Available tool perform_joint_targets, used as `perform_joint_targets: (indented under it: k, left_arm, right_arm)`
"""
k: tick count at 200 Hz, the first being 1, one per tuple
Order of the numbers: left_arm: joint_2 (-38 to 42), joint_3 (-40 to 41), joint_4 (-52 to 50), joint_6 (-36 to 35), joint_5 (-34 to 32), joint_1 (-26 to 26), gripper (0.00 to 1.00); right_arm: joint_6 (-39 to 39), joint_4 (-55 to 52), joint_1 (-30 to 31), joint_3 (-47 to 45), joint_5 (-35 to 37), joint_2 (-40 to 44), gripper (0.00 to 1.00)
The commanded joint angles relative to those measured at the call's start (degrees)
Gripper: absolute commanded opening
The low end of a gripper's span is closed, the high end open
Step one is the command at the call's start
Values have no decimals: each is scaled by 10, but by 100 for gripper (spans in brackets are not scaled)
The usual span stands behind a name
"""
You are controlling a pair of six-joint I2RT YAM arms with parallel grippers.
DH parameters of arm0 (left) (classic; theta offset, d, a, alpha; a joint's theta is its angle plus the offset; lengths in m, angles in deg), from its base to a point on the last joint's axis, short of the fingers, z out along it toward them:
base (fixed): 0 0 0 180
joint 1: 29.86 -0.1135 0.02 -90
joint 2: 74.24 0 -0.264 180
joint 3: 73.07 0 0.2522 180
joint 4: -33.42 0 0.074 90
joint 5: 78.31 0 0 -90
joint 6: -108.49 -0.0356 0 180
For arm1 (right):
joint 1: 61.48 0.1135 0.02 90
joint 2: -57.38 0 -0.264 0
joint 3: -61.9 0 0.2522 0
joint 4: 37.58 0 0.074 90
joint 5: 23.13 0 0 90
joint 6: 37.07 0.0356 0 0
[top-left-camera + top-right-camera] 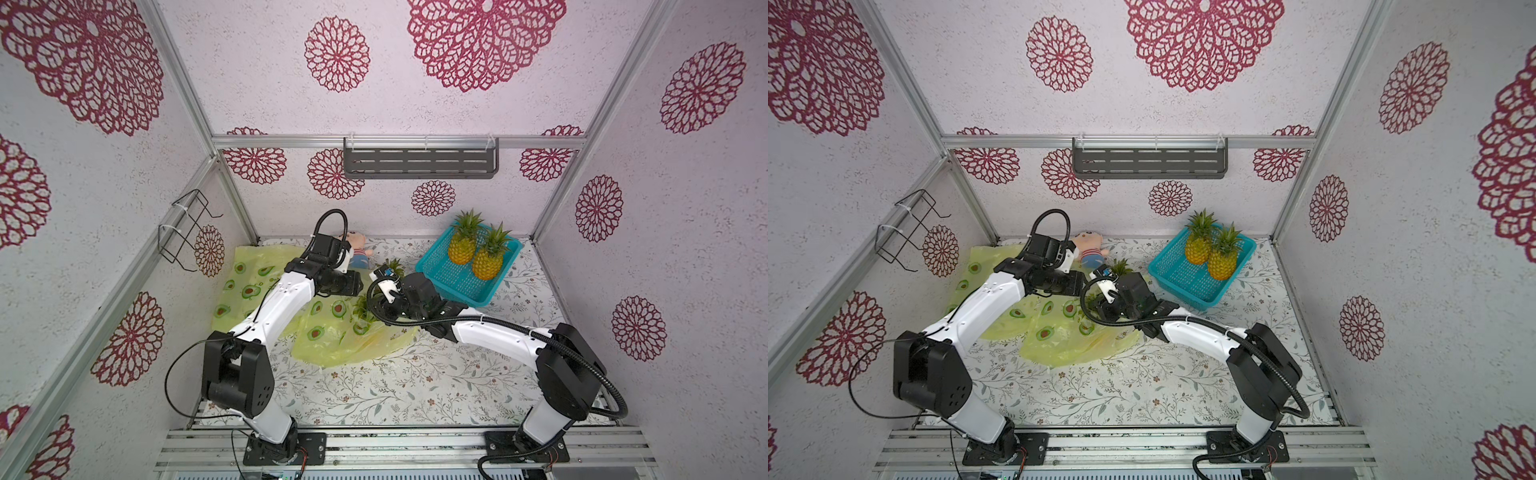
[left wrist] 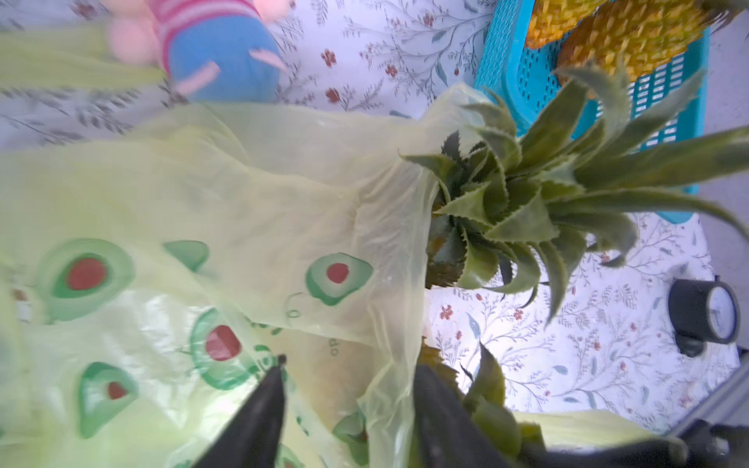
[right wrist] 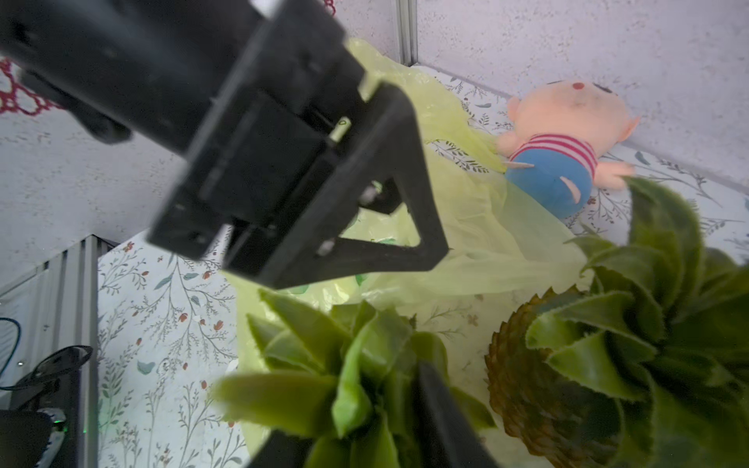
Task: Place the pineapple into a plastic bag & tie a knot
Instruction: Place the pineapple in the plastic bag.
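Centrally, the left gripper stands with jaws parted, the rim of the plastic bag running loose between them. The right gripper sits astride the crown of the pineapple; whether it pinches the leaves cannot be told. In both top views the pineapple lies at mid-frame, body apparently inside the bag, crown protruding from the mouth. Bagging appears nearly complete. Next, both grippers must gather the rim beyond the crown for knotting. A spare pineapple stands just behind, a teal basket right of centre, a plush doll at the back. Bare mat lies open in the lower frame.
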Motion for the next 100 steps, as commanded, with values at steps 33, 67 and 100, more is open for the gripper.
perform_joint_targets:
  k: [33, 67, 100]
  left_arm:
    - [123, 40, 43, 41, -60, -13, 76]
    - [176, 39, 35, 13, -63, 36, 90]
    - [159, -5, -17, -49, -96, 156, 97]
  right_arm:
    - [69, 28, -33, -2, 0, 88, 71]
    - [119, 62, -94, -73, -15, 171, 80]
    - [160, 41, -189, -118, -25, 207, 82]
